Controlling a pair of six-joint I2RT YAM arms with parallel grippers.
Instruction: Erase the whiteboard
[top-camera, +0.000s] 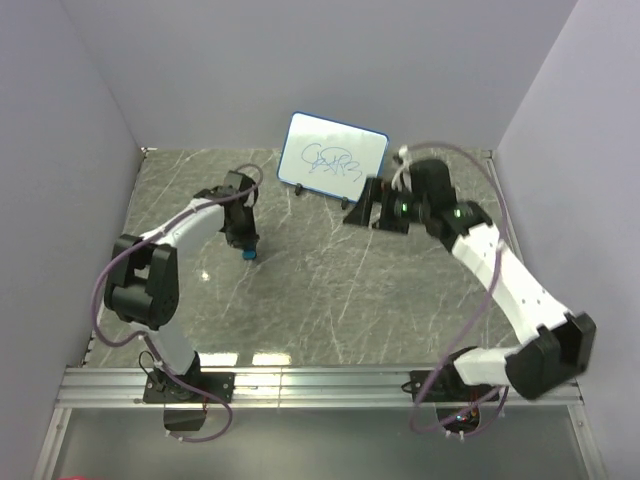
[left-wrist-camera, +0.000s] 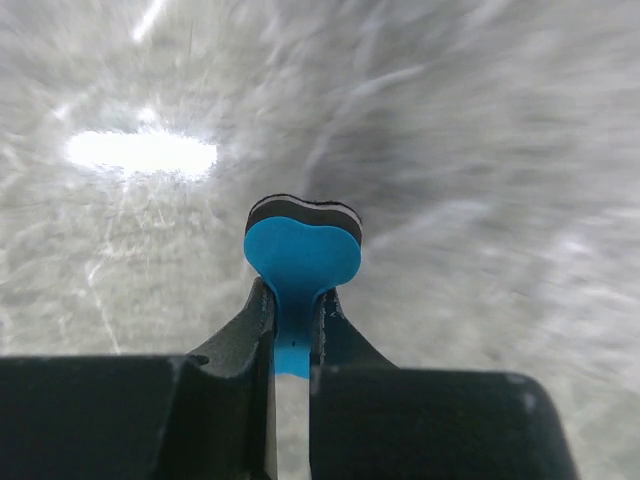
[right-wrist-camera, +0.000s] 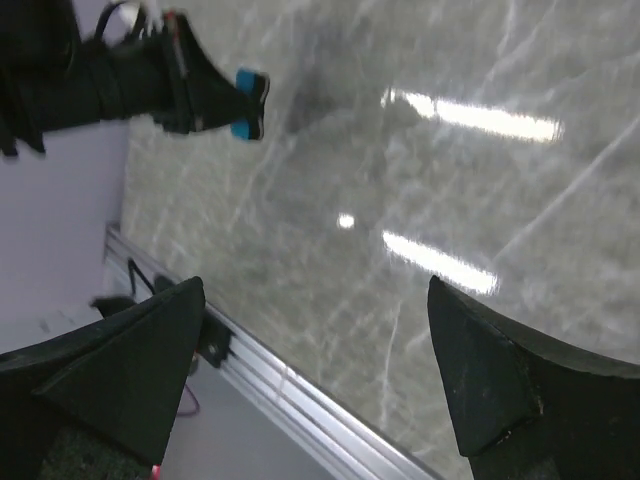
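Left end effector (left-wrist-camera: 293, 303), one eraser (left-wrist-camera: 303, 250) (blue)

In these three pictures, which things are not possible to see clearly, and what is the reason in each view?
- Top view: the scribble on the whiteboard is too small to read.
- Top view: the left gripper covers most of the blue eraser.
- Left wrist view: the table is blurred, and the eraser's lower end is hidden between the fingers.
- Right wrist view: the whiteboard is outside the frame.
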